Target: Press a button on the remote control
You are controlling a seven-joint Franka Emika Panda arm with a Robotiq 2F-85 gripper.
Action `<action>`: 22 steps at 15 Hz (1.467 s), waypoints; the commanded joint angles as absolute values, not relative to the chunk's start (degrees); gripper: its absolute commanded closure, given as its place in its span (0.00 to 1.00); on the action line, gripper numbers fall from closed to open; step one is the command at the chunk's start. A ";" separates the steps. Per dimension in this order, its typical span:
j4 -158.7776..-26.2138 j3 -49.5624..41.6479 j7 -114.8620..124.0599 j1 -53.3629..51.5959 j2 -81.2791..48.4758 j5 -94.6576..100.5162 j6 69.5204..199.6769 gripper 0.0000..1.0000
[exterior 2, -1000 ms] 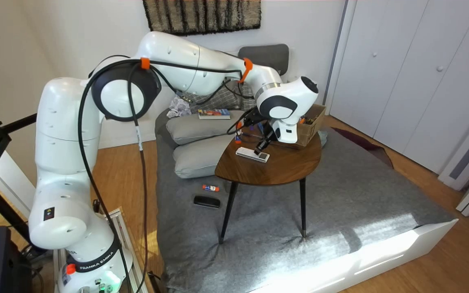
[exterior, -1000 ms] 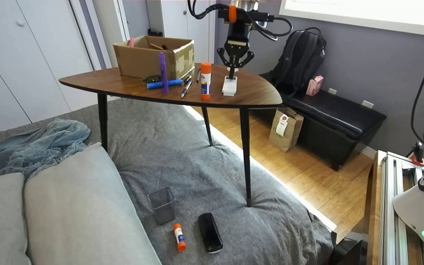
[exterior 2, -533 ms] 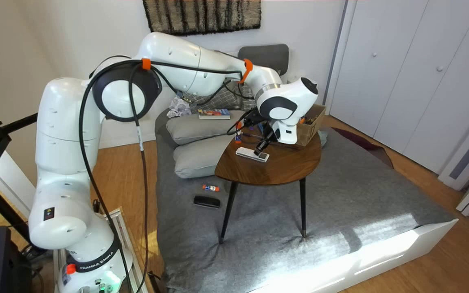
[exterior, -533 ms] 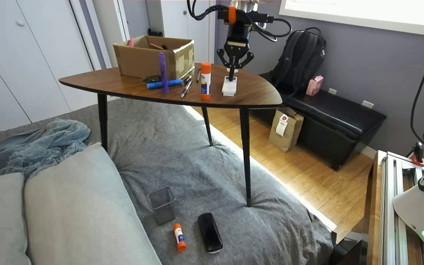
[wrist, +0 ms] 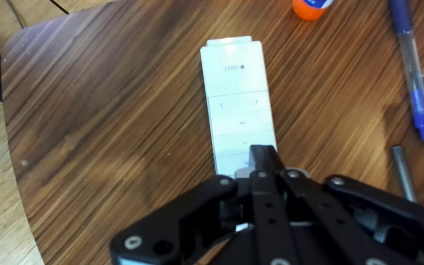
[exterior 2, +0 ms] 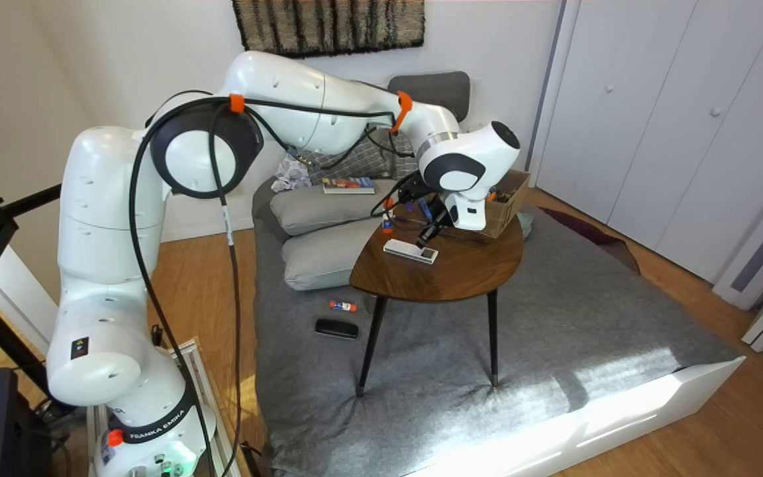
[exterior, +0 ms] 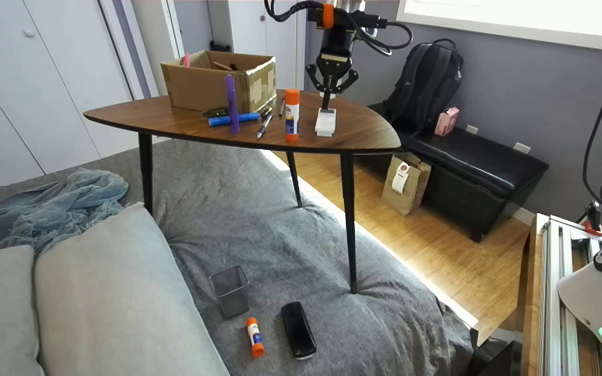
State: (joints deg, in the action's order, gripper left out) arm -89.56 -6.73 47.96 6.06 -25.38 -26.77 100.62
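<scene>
The remote control (exterior: 325, 125) is a flat white bar with faint dark marks, lying on the wooden table (exterior: 366, 125). It also shows in an exterior view (exterior 2: 400, 249) and in the wrist view (wrist: 238, 81), where arrow marks and a logo show on its face. My gripper (exterior: 325, 109) is shut with nothing between its fingertips. In the wrist view the gripper (wrist: 262, 148) covers the lower right part of the remote's face. In an exterior view the gripper's tips (exterior 2: 421, 245) are just above the remote's far end. I cannot tell whether they touch it.
A glue stick (exterior: 292, 117) stands beside the remote. A purple marker (exterior: 232, 104) stands upright, with a blue marker (exterior: 220, 121) and a pen (exterior: 264, 126) lying nearby. A cardboard box (exterior: 207, 86) stands on the table. The rounded table edge (wrist: 13, 154) runs beside the remote.
Over the last half second my gripper has risen slightly from the remote and shifted a little toward its far end. It stays shut. The remote has not moved.
</scene>
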 commanded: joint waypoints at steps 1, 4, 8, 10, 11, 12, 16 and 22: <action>-87.98 -6.28 48.99 7.10 -24.33 -28.97 99.79 1.00; -87.47 -6.25 49.15 7.15 -24.00 -28.94 99.79 1.00; -87.53 -6.12 49.15 6.95 -23.84 -28.73 99.84 1.00; -87.59 -6.05 49.15 6.89 -23.80 -28.67 99.85 1.00; -87.55 -6.01 49.22 6.88 -23.86 -28.66 99.78 1.00; -87.52 -5.96 49.22 6.87 -23.96 -28.67 99.72 1.00; -87.51 -5.75 49.23 6.84 -24.47 -28.83 99.62 1.00; -87.55 -5.53 49.46 6.68 -25.54 -28.76 99.76 1.00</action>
State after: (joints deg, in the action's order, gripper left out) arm -87.83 -5.92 47.96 6.50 -25.07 -27.38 100.42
